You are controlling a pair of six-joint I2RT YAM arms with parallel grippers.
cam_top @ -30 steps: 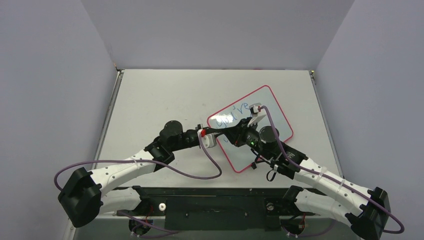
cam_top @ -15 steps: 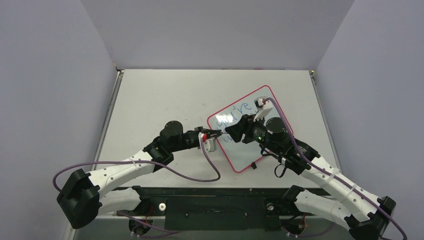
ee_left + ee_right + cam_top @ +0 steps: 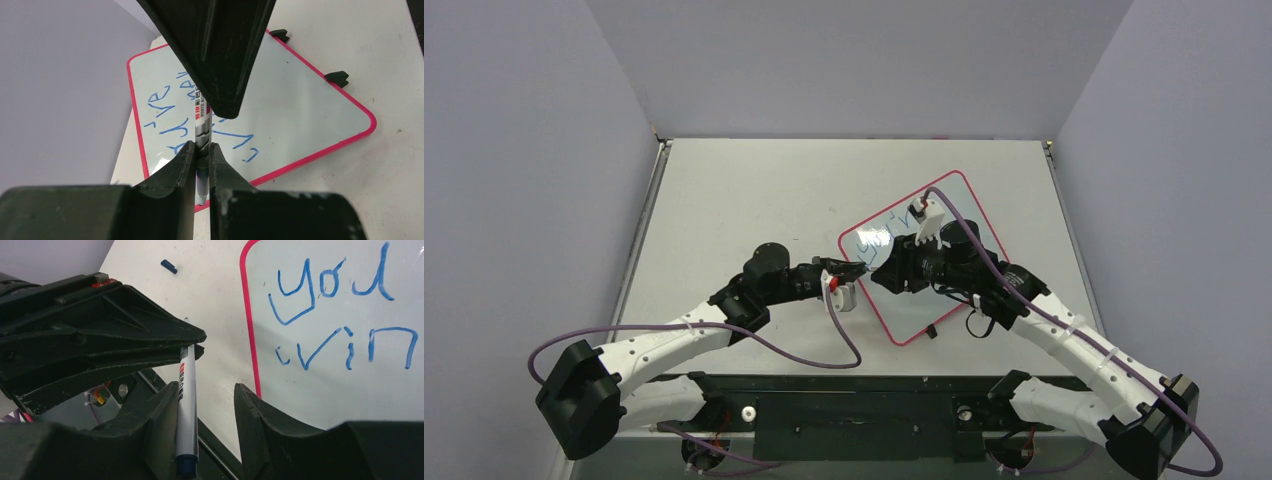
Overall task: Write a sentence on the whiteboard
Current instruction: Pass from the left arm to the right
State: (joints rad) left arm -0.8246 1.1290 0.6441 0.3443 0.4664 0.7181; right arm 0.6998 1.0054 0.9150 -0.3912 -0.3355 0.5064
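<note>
A rectangular glossy white whiteboard (image 3: 911, 312) with rounded corners and a thin pink-red frame lies flat on a matte pale grey table (image 3: 754, 190), right of centre and turned so its corners point along the table's axes; two small black feet (image 3: 336, 77) jut from one long edge. The board sits nearer the table's right edge than its left; a broad stretch of tabletop runs to the left and towards the far wall; plain lilac walls (image 3: 524, 150) close in three sides. Blue handwritten lettering, the sentence (image 3: 350, 354), crosses the board in thin, uneven, slanted lines.

Both arms meet over the board's near-left edge. The left gripper (image 3: 201, 150), with black wedge-shaped plastic fingers, is pressed together on a slim grey-and-white marker pen (image 3: 201, 127) with red and black print on its barrel; the pen is held clear of the board. The right gripper (image 3: 206, 390) faces it tip to tip; its fingers stand apart around the pen's dark blue end; the barrel rests against one finger, with a gap to the other. A small dark blue stub (image 3: 168, 266) lies on the table, apart from the board's frame; what it is cannot be told.
</note>
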